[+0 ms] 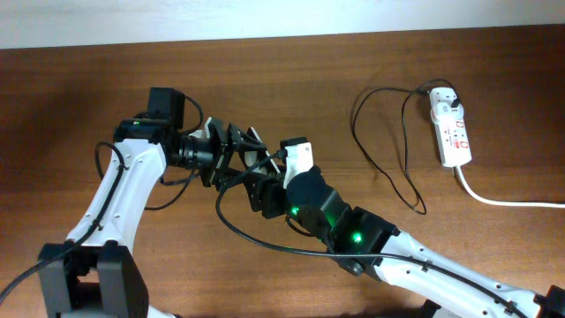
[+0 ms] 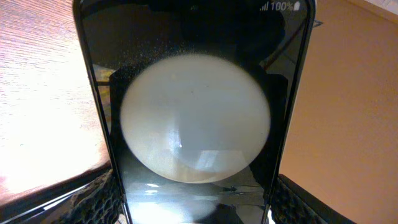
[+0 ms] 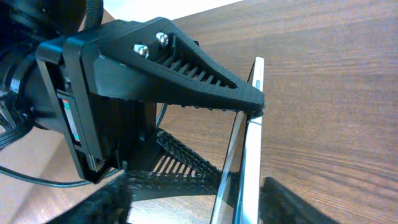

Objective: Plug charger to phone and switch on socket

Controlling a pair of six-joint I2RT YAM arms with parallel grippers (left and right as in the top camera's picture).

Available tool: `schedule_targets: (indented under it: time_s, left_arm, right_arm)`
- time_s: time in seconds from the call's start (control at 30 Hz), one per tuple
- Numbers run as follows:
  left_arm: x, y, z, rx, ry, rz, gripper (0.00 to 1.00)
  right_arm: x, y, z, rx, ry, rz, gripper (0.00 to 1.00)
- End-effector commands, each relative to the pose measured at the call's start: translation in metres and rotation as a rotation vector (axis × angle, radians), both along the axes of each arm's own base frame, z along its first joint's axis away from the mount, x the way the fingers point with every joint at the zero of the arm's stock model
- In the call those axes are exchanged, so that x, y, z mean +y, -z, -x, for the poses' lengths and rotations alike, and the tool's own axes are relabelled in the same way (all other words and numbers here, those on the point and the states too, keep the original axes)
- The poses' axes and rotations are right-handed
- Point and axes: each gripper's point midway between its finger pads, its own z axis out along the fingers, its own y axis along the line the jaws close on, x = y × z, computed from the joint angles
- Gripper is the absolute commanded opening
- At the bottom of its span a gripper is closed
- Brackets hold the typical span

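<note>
1. The left end effector [image 2: 199,204] was closed on the phone [image 2: 196,124]. In the left wrist view its textured pads [image 2: 93,199] pressed against both long edges of the handset at the bottom of the frame.
2. The phone was held off the surface [image 1: 265,71], left of centre in the overhead view. Its dark face carried a large white round blob, with "100%" at the upper right corner.
3. In the right wrist view the phone appeared edge-on, running from the upper centre to the bottom centre, clamped between the two ribbed black fingers of the left end effector.
4. The right end effector [image 3: 205,202] was spread wide and held nothing. Its own fingers [image 3: 109,202] showed as blurred dark shapes at the bottom left and bottom right, with the phone's lower end between them. Whether they touched it could not be told.
5. The charger [image 1: 388,150] lay in loose black loops at the upper right of the overhead view — well apart from both end effectors.
6. The charger's plug end sat at the top of the socket [image 1: 454,134], near the right edge. The thick white cord [image 1: 503,200] of the socket trailed off to the lower right.
</note>
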Motion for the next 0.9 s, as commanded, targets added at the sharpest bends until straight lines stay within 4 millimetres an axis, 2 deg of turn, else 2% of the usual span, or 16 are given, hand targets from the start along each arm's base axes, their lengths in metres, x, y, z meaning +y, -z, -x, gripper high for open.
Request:
schedule_targets:
  time_s: [0.0,0.1,0.2,0.47,0.6,0.8,0.83,0.87]
  left_arm:
    - [-0.009,-0.009,-0.003,-0.019,0.014,0.022,0.62]
    - [-0.019,-0.011,-0.004,-0.042,0.034,0.032,0.61]
    - [-0.021,-0.011,-0.003,-0.047,0.039,0.032,0.61]
    - [-0.021,-0.011,-0.003,-0.047,0.040,0.032,0.61]
    - [-0.021,-0.011,-0.003,-0.051,0.042,0.032,0.61]
    - [-0.021,-0.011,-0.003,-0.067,0.052,0.031,0.63]
    - [-0.021,-0.012,-0.003,-0.086,0.063,0.031,0.64]
    - [-0.022,-0.013,-0.002,-0.108,0.080,0.041,0.71]
  right_arm:
    - [0.003,-0.007,-0.002,-0.008,0.013,-0.017,0.59]
    - [0.000,-0.001,0.000,0.010,0.014,0.006,0.57]
    - [-0.004,0.009,0.002,0.035,0.018,0.041,0.48]
    - [-0.010,0.010,-0.002,0.027,0.055,0.061,0.38]
    - [-0.011,0.010,-0.002,0.027,0.054,0.061,0.27]
    - [-0.012,0.005,0.001,0.026,0.047,0.053,0.17]
    - [-0.013,0.004,0.002,0.025,0.047,0.053,0.16]
    - [-0.016,0.000,0.004,0.025,0.048,0.052,0.13]
